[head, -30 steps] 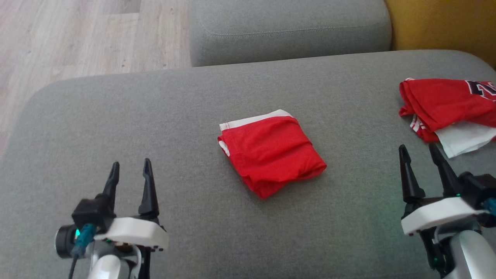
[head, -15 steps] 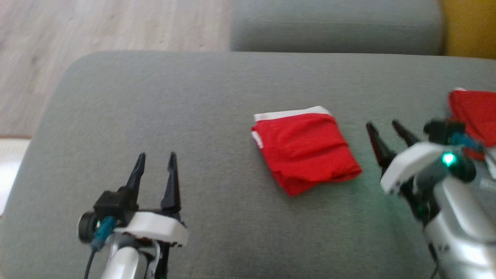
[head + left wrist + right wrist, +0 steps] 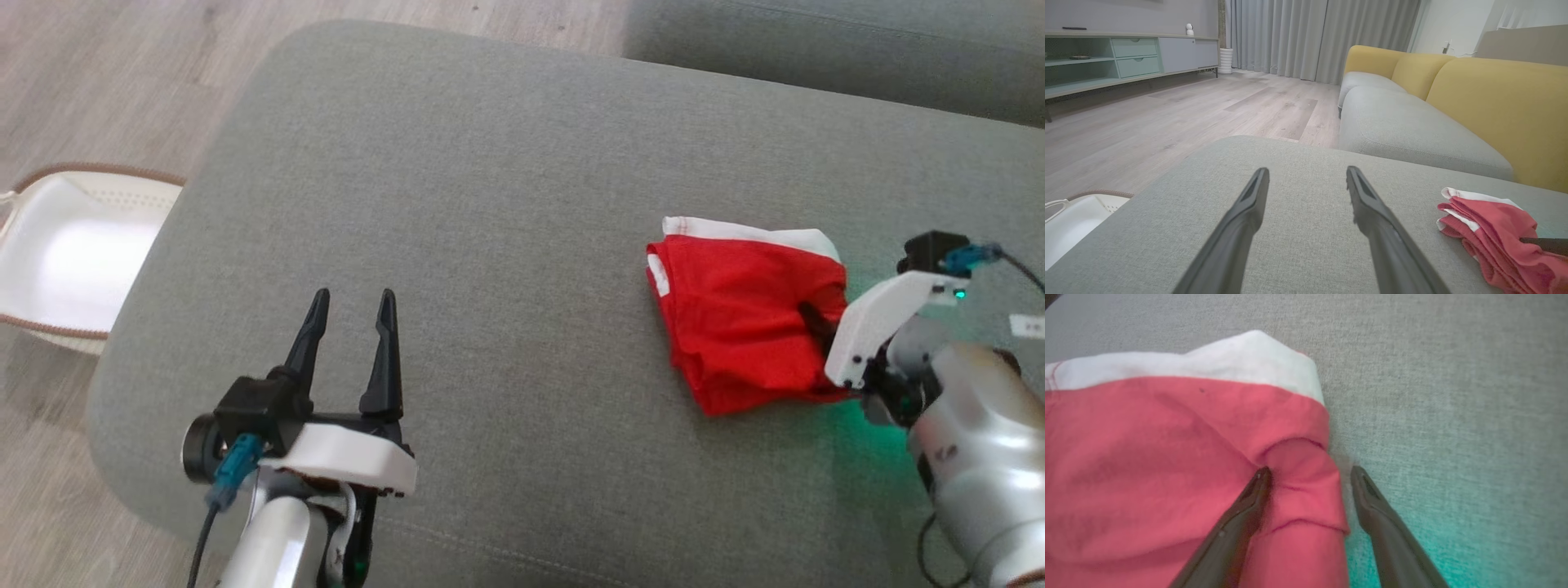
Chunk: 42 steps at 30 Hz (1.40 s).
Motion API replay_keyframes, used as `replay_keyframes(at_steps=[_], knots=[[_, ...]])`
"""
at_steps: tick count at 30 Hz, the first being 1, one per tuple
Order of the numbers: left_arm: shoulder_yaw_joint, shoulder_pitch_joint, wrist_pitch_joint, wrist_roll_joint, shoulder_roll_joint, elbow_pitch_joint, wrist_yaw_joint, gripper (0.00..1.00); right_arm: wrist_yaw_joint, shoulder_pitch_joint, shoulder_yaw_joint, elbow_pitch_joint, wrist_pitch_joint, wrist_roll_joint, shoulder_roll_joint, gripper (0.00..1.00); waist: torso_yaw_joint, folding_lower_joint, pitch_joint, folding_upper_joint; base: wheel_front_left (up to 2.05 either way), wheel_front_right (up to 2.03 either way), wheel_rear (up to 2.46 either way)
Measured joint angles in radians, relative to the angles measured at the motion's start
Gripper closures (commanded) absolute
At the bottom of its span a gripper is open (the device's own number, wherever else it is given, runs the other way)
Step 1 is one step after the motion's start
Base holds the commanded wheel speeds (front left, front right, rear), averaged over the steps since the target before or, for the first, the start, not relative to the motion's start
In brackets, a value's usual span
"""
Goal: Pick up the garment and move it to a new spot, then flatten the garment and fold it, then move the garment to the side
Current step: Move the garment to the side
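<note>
The garment [image 3: 739,327] is red with a white band, folded into a small bundle on the grey cushion [image 3: 506,204]. My right gripper [image 3: 1306,473] is open and straddles the bundle's right edge: one finger presses into the red cloth, the other rests on the cushion just beside it. The head view shows one dark right finger [image 3: 812,322] sunk in the fabric. The left wrist view has the garment [image 3: 1486,228] at the lower right. My left gripper [image 3: 349,306] stands open over bare cushion, far left of the garment, with nothing between its fingers [image 3: 1249,204].
A white basket [image 3: 73,253] with a brown rim sits on the wooden floor left of the cushion. A second grey seat cushion [image 3: 816,49] and yellow backrests [image 3: 1494,102] lie beyond. The cushion's front edge runs close under my left arm.
The camera has turned left, shifting the whole scene right. My right gripper has moved down and left from beside the garment to straddle its right edge. The left gripper has shifted a little and stayed open.
</note>
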Motion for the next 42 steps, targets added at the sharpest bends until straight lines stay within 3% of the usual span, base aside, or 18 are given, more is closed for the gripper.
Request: replay_keyframes(at_steps=[3,6,17,33,42], knots=[[0.0,0.0,0.0,0.0,-0.001,0.0,0.001,0.0,0.0,-0.039,0.0,0.046,0.052,0.011,0.001,0.0,0.008,0.0,0.002,0.0,0.0,0.0,0.0],[0.002,0.0,0.0,0.0,-0.001,0.001,0.001,0.0,0.0,-0.046,0.003,0.054,0.067,0.037,0.009,1.0,0.0,0.0,-0.001,0.0,0.0,0.0,0.0],[0.002,0.0,0.0,0.0,0.0,0.001,-0.023,0.0,0.0,-0.026,0.095,-0.009,-0.048,0.091,0.038,1.0,-0.115,0.0,-0.038,0.0,0.0,0.0,0.0],[-0.076,-0.001,0.0,-0.013,-0.002,0.043,-0.085,0.0,0.0,-0.063,0.247,-0.151,-0.073,0.212,0.023,1.0,-0.499,0.0,-0.073,0.0,0.0,0.0,0.0],[-0.101,-0.034,0.0,-0.013,-0.002,0.07,-0.085,0.0,0.0,-0.062,0.298,-0.187,-0.108,0.262,0.0,1.0,-0.667,0.0,-0.05,0.0,0.0,0.0,0.0]])
